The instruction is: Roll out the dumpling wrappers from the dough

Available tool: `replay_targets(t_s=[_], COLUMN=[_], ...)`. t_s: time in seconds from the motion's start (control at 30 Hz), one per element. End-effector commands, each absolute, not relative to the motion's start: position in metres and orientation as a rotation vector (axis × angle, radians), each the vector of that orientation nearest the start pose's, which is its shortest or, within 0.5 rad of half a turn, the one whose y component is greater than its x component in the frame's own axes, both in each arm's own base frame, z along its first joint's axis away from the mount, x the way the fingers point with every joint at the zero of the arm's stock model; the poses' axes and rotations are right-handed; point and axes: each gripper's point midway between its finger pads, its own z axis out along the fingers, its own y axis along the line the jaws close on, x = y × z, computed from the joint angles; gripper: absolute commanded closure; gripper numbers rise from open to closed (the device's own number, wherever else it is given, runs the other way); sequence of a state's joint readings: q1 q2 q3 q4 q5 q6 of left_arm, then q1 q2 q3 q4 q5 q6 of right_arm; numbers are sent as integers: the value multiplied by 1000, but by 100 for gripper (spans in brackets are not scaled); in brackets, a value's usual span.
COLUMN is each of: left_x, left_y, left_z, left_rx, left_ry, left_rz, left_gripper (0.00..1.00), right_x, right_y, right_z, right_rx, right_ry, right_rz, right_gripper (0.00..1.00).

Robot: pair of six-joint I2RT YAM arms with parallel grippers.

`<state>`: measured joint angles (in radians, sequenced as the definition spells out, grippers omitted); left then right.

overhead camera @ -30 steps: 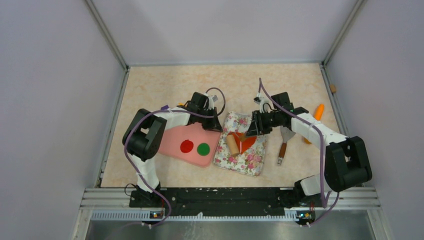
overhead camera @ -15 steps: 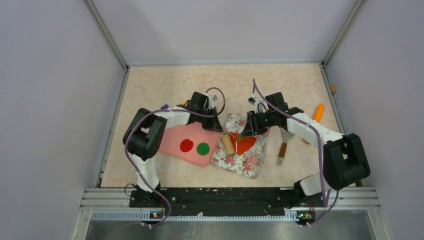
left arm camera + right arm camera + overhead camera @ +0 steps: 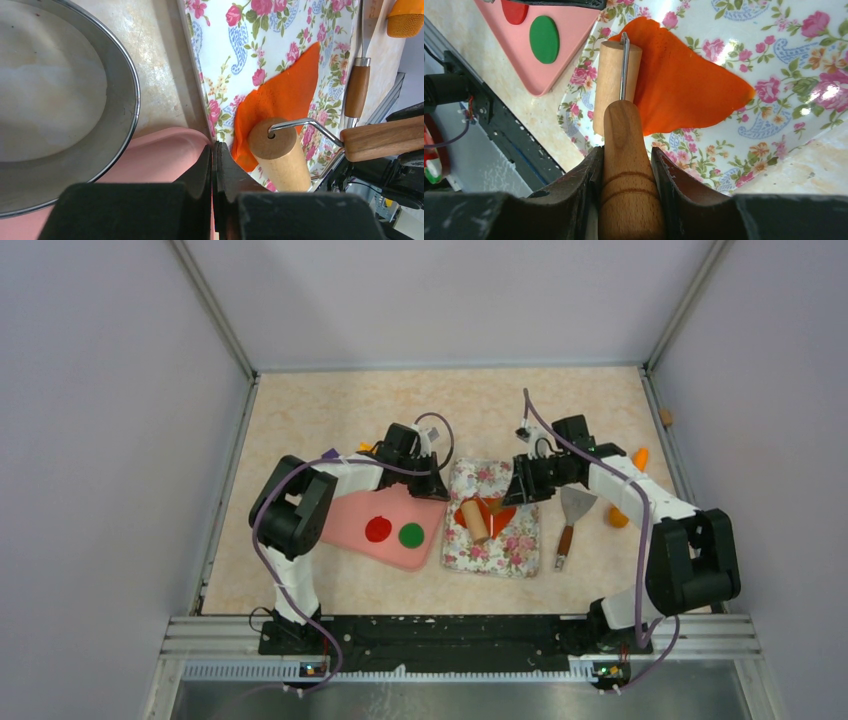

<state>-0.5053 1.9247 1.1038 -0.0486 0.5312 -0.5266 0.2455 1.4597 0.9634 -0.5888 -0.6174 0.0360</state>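
Roller (image 3: 616,80) is on the dough (image 3: 684,85), handle clamped in my right hand (image 3: 626,154); left hand (image 3: 215,152) fingers pressed together over the pink mat (image 3: 160,160).

Pale wooden roller (image 3: 616,85) (smooth and unvarnished, with a bare metal wire bracket (image 3: 624,65) and a turned wood handle (image 3: 626,150)) on thin orange dough (image 3: 679,85), matt and finely pitted. The floral mat (image 3: 804,60) has a slick, shiny finish; the pink board (image 3: 574,35) looks like matt plastic, the bowl (image 3: 50,100) like dull brushed metal.
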Motion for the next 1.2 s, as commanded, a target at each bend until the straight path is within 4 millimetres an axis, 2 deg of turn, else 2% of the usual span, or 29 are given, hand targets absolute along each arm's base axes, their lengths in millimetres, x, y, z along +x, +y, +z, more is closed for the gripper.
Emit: replay_targets(t_s=[0.0, 0.2, 0.7, 1.17], left_x=[325, 324, 325, 324], left_y=[-275, -274, -275, -275], left_z=[-16, -15, -14, -14], left_rx=[180, 182, 182, 174], left_ry=[2697, 2695, 2690, 2692], left_rz=[-825, -823, -827, -833], left_gripper=[100, 100, 100, 100], right_x=[273, 277, 278, 275], right_y=[90, 63, 24, 2], right_z=[59, 51, 48, 49], right_rx=[-539, -543, -480, -400], right_ry=[2735, 2788, 2863, 2881], right_rz=[321, 227, 109, 54], right_gripper=[100, 100, 100, 100])
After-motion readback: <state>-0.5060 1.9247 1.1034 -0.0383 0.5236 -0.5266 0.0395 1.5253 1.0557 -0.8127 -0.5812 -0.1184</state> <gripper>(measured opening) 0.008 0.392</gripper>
